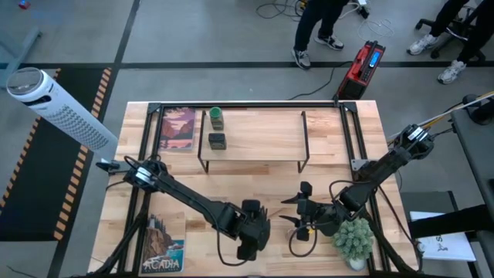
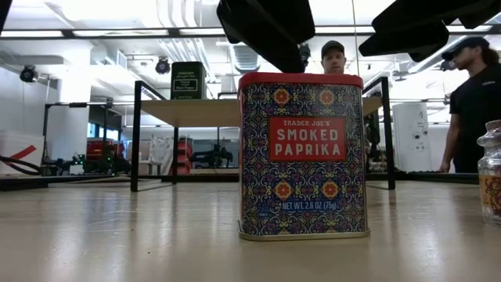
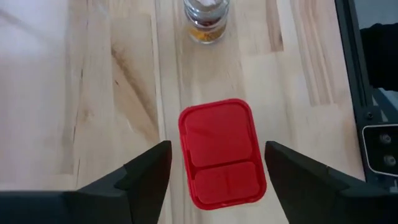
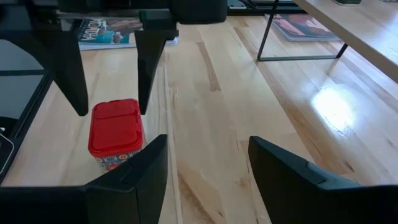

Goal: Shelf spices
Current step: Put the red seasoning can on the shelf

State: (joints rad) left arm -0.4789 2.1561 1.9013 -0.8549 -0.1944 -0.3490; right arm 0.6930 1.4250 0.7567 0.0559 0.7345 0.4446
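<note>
Left wrist view: your left gripper [image 3: 214, 168] is hovering wide-spread over the red boxy tin [image 3: 222, 152], rounded-rectangular hinged lid; it is probably metal, standing on grained wood table [image 3: 74, 81].

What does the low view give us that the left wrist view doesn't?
Only the low view: the paprika tin's front label, the shelf behind it with a dark green tin on top, and two people in the room beyond. Only the left wrist view: the tin's red lid from above, with the left gripper open, a finger on either side and clear of it. Both: the paprika tin standing on the table and a small glass jar nearby.
</note>
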